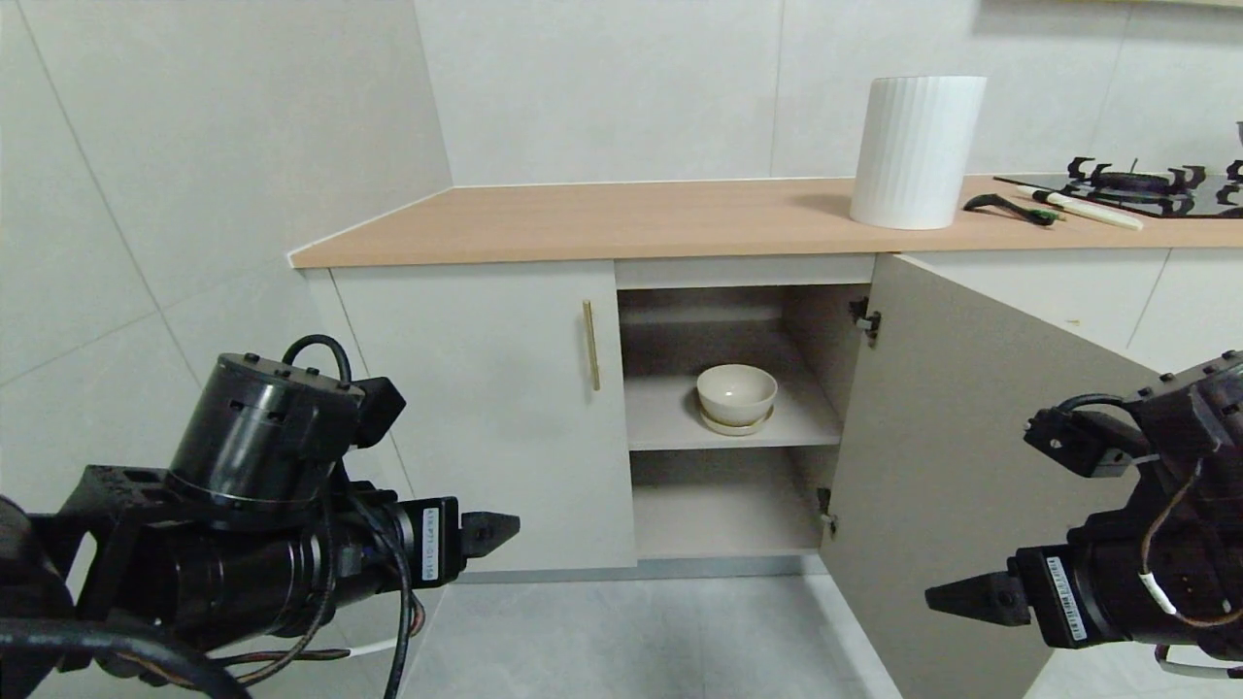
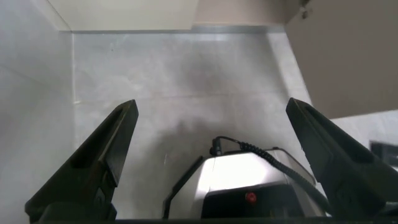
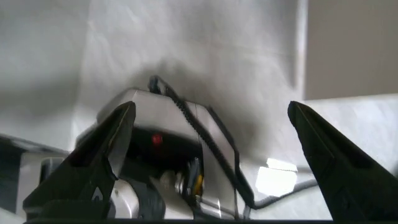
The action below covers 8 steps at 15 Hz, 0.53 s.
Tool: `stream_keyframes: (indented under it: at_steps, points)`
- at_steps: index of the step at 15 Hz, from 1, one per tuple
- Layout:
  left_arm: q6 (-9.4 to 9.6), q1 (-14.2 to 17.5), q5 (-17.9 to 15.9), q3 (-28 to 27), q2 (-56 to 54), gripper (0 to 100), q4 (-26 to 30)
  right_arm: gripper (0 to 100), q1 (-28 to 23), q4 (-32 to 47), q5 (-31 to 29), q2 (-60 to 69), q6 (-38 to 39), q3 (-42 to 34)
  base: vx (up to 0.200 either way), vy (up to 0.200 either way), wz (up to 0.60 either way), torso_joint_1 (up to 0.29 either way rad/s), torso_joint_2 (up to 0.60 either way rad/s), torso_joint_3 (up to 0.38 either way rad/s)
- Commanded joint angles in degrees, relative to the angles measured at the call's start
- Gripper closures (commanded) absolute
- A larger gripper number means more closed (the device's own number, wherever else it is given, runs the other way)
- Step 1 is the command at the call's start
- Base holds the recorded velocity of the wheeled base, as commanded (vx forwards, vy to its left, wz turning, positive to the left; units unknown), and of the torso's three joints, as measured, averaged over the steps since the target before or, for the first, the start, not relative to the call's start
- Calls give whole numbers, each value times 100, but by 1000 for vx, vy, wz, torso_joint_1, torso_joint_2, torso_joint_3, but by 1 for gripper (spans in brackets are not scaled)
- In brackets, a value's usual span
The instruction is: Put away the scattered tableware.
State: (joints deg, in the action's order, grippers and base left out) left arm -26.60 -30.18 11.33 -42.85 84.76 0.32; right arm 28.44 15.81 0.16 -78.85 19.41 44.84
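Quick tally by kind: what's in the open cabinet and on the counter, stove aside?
bowl: 1
saucer: 1
white ribbed canister: 1
counter utensils: 2, dark tool and pale-handled tool
Total: 5

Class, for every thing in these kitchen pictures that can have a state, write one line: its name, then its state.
Left cabinet door, shut.
Right cabinet door, open.
Bowl, upright on a saucer on the upper shelf.
White ribbed container, upright on the counter.
Left gripper, open, empty.
Right gripper, open, empty.
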Motion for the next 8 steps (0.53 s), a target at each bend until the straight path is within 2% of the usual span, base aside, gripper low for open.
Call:
stream_keyframes:
  at_steps: [1, 5, 8]
  points:
    - [-3, 4, 1, -4, -3, 0, 3, 0, -5, 168, -7, 1, 2, 104, 0, -200, 0, 2, 7, 2]
    - [-3, 4, 1, -4, -3, 0, 3, 0, -216, 607, -420, 54, -7, 350, 0, -200, 0, 5, 4, 5]
    - [-3, -5, -8, 5, 5, 0, 3, 0, -743, 1091, -587, 282, -341, 605, 0, 0, 0, 0, 0, 0]
